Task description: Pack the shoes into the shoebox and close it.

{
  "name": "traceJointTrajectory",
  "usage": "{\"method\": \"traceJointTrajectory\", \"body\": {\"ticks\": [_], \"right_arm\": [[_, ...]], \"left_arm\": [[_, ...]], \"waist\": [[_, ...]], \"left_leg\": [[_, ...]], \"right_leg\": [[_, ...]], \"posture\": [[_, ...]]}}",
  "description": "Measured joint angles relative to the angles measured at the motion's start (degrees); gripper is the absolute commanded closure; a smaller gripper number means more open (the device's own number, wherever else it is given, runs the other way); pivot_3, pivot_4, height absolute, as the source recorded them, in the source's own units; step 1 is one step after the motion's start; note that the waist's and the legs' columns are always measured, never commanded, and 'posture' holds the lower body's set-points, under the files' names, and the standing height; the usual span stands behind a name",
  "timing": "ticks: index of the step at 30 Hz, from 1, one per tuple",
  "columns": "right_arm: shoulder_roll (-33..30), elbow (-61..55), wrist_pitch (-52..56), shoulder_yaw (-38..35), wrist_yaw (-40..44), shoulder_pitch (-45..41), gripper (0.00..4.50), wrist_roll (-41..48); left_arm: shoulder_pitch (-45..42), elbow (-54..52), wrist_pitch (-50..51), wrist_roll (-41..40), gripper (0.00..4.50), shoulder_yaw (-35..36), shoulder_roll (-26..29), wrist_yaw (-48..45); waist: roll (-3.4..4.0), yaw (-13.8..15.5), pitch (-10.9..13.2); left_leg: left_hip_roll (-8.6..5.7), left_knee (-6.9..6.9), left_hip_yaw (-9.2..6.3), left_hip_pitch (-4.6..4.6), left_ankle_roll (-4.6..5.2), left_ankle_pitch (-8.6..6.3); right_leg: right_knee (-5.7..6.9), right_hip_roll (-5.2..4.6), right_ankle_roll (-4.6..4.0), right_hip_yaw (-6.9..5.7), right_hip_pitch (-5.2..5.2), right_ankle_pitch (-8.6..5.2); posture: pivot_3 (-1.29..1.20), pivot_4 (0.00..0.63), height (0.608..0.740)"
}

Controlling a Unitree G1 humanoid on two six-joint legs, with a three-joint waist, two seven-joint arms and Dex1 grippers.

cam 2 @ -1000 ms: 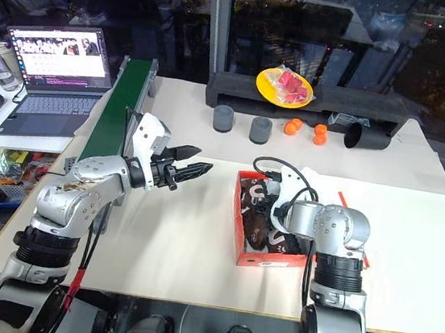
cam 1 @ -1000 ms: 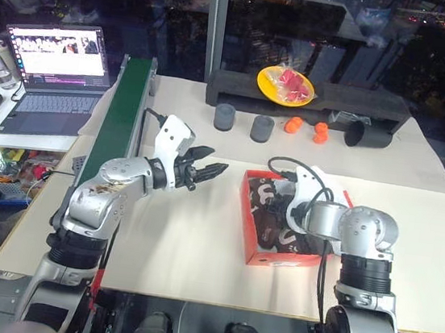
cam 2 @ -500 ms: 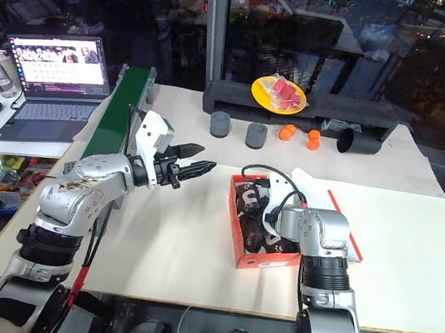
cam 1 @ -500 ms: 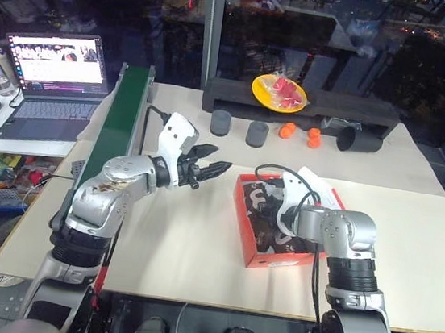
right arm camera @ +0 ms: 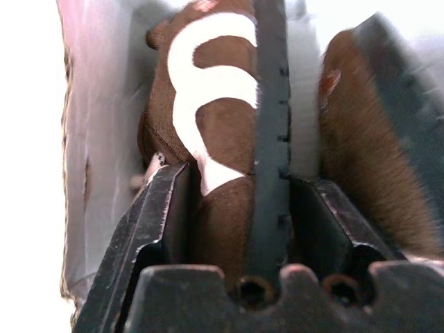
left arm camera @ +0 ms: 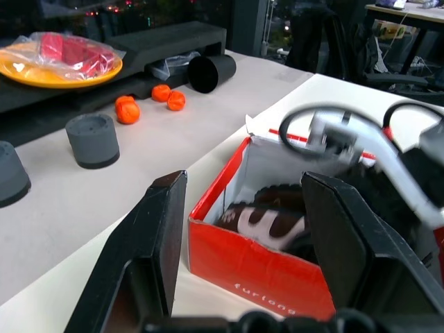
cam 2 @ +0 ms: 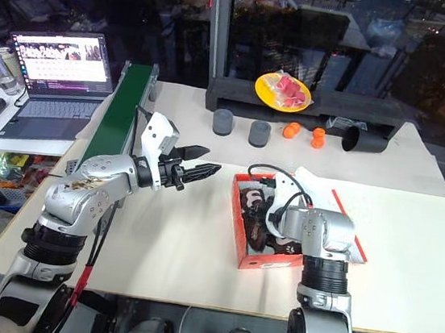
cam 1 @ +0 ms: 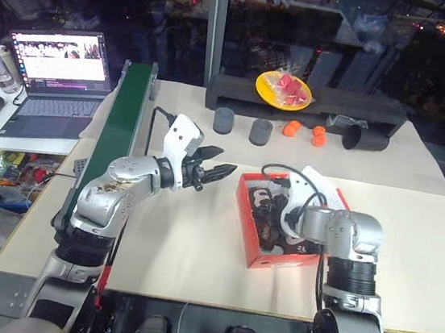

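We read "furlono" or similar on the shoebox [left arm camera: 260,267]; our left gripper [cam 1: 216,168] gapes empty; the right gripper is part open among the shoes.

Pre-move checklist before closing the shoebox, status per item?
1. Both shoes inside the shoebox: ok.
2. Left claw open, empty, off to the box's side: ok.
3. Right claw out of the box: not ok, it is down among the shoes.
4. Right claw free of the shoe: not ok, the shoe is between its fingers.
5. Lid shut: not ok, it lies open.
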Motion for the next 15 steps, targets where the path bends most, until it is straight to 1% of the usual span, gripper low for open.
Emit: {"method": "traceJointTrajectory", "body": {"ticks": [3,6,9,11,13,14,15], "right_arm": [[-1.20,-6.85,4.36,-3.12,0.00,-3.88,1.93,0.98],[-2.77,-12.84,5.30,-4.97,-0.19,-5.64,1.93,4.35],[-4.36,-14.90,5.51,-5.83,-1.10,-5.58,1.93,8.10],[-7.37,-15.99,5.51,-6.44,-1.70,-5.17,1.93,10.57],[-11.98,-17.68,5.51,-7.78,-2.19,-2.80,2.44,13.49],[-13.85,-18.38,5.51,-9.51,-2.78,-0.76,2.62,15.42],[-14.92,-18.81,5.52,-11.13,-3.70,1.35,2.94,17.08]], "left_arm": [[-0.15,0.10,-0.01,0.10,1.72,-0.20,-0.02,-0.54],[-0.18,0.49,-0.06,0.44,1.72,-0.45,-0.07,-1.04],[-0.28,1.25,-0.16,0.86,1.72,-0.76,-0.33,-1.40],[-0.38,1.71,-0.38,1.02,1.72,-1.07,-0.52,-2.03],[-0.58,2.23,-1.12,1.05,1.72,-1.23,-0.54,-3.04],[-0.57,2.37,-1.40,1.00,1.72,-1.30,-0.45,-3.98],[-0.48,2.45,-1.56,0.95,1.72,-1.41,-0.11,-5.10]], "waist": [[0.10,-0.04,0.06],[0.11,-0.05,0.07],[0.11,-0.13,0.08],[0.11,0.09,0.08],[0.10,0.50,0.09],[0.10,0.67,0.09],[0.10,0.71,0.09]], "left_leg": [[0.00,-0.06,-0.02,-0.01,0.01,-0.01],[0.01,-0.08,-0.07,0.03,0.01,-0.01],[-0.01,-0.06,-0.05,0.05,0.01,-0.01],[-0.03,-0.06,-0.06,0.03,0.01,-0.01],[-0.03,-0.07,-0.07,0.01,0.01,-0.01],[-0.03,-0.07,-0.06,-0.01,0.04,-0.03],[-0.03,-0.07,-0.04,-0.02,0.06,-0.04]], "right_leg": [[-0.03,0.01,0.00,-0.03,-0.01,0.00],[-0.06,0.02,0.00,-0.09,0.05,-0.01],[-0.06,0.00,0.00,-0.07,0.08,-0.01],[-0.09,-0.02,0.00,-0.08,0.09,-0.02],[-0.20,-0.02,0.00,-0.10,0.11,-0.02],[-0.23,-0.03,0.00,-0.10,0.13,-0.02],[-0.24,-0.03,0.00,-0.08,0.11,-0.02]], "posture": [[0.00,0.150,0.740],[0.00,0.150,0.740],[0.00,0.150,0.740],[0.00,0.150,0.740],[0.00,0.150,0.740],[0.00,0.150,0.740],[0.00,0.150,0.740]]}}
